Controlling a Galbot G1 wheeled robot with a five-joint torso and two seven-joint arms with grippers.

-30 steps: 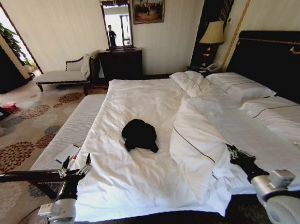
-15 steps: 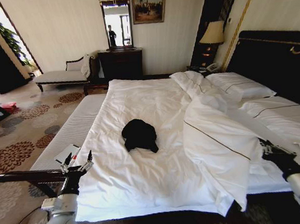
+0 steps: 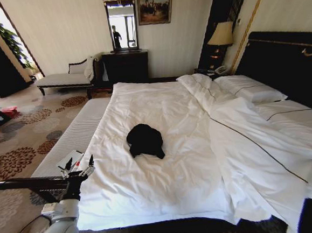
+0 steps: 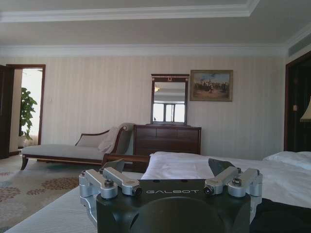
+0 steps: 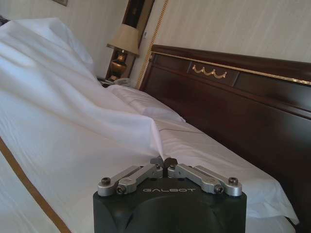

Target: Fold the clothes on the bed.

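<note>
Hotel-style bedroom, seen from above the foot of the bed (image 3: 75,134). Small black heap of clothes (image 3: 145,140), crumpled and unfolded, on the white duvet (image 3: 166,105) near the middle of the bed, well apart from both arms.

Right gripper (image 5: 164,162) at the far right edge of the bed, beside the dark headboard (image 5: 228,97), clenched on a pinch of the duvet's edge. Duvet stretched in a long slope toward that grip, brown piping stripe (image 3: 255,146) running diagonally across it.

Left gripper (image 3: 79,167) off the left side of the bed, fingers spread and holding nothing, just above a dark wooden bar (image 3: 26,184).

Folding not yet begun, by the look of it; bedding seemingly being cleared first.

Possible trouble from here:
- Thin pinch on heavy cloth; likely to slip out under more tension and let the duvet slump toward the clothes.
- Too strong a drag on the duvet; could carry the clothes along, or bunch them further.
- Duvet corner already overhanging the bed's near edge; risk of sliding to the floor.
- Left gripper close to the bar; risk of a knock on any careless swing toward the clothes.
</note>
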